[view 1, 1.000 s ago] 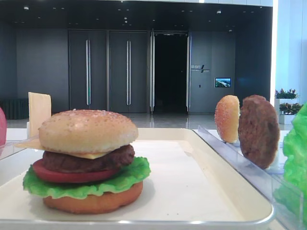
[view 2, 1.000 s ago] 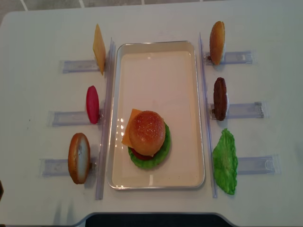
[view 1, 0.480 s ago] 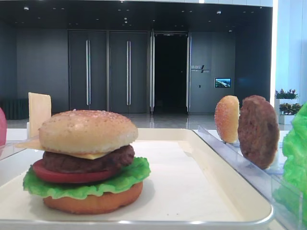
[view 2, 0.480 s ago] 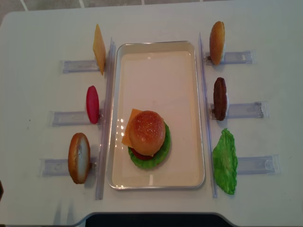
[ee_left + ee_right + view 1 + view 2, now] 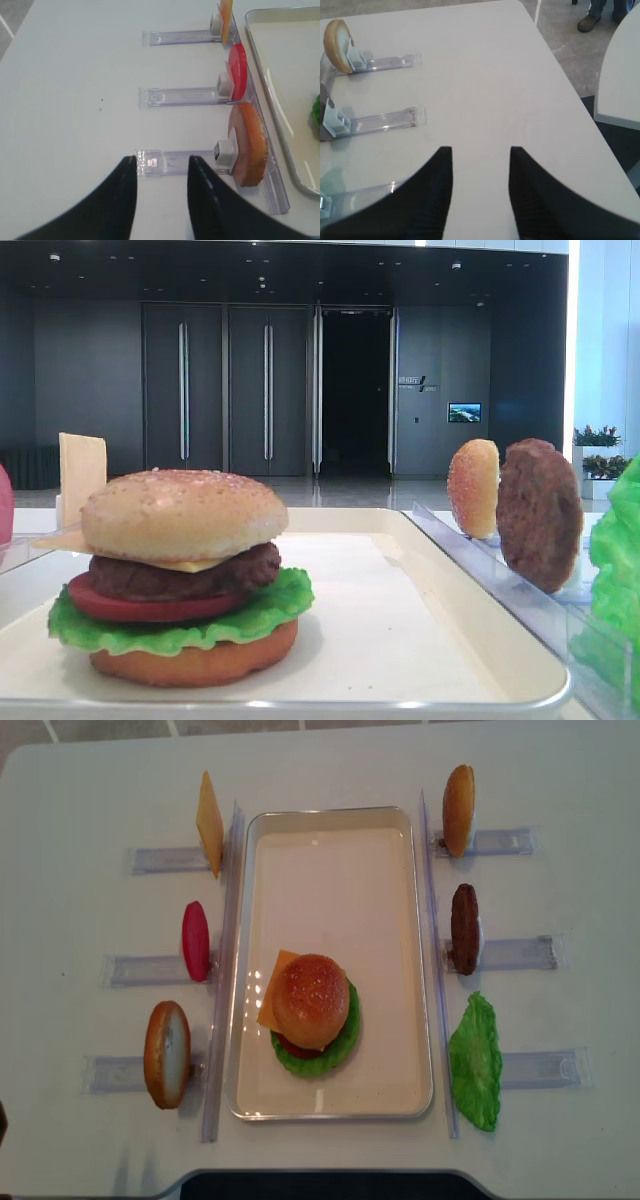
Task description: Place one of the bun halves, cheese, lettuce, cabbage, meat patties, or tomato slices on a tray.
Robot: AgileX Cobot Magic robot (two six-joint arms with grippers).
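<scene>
On the white tray (image 5: 330, 870) stands a stacked burger: sesame bun half (image 5: 311, 999) over cheese, meat patty (image 5: 180, 575), tomato slice and lettuce (image 5: 180, 632). Upright in the left racks are a cheese slice (image 5: 209, 823), a tomato slice (image 5: 195, 941) and a bun half (image 5: 167, 1054). The right racks hold a bun half (image 5: 458, 810), a meat patty (image 5: 464, 928) and a lettuce leaf (image 5: 475, 1062). My left gripper (image 5: 162, 158) is open and empty, left of the near bun half (image 5: 247, 145). My right gripper (image 5: 480, 149) is open over bare table, far from the bun half (image 5: 336, 37).
Clear plastic slotted racks (image 5: 520, 954) flank the tray on both sides, with long clear strips (image 5: 222, 970) along its edges. The table's right edge (image 5: 560, 65) drops to the floor close to my right gripper. Neither arm shows in the exterior views.
</scene>
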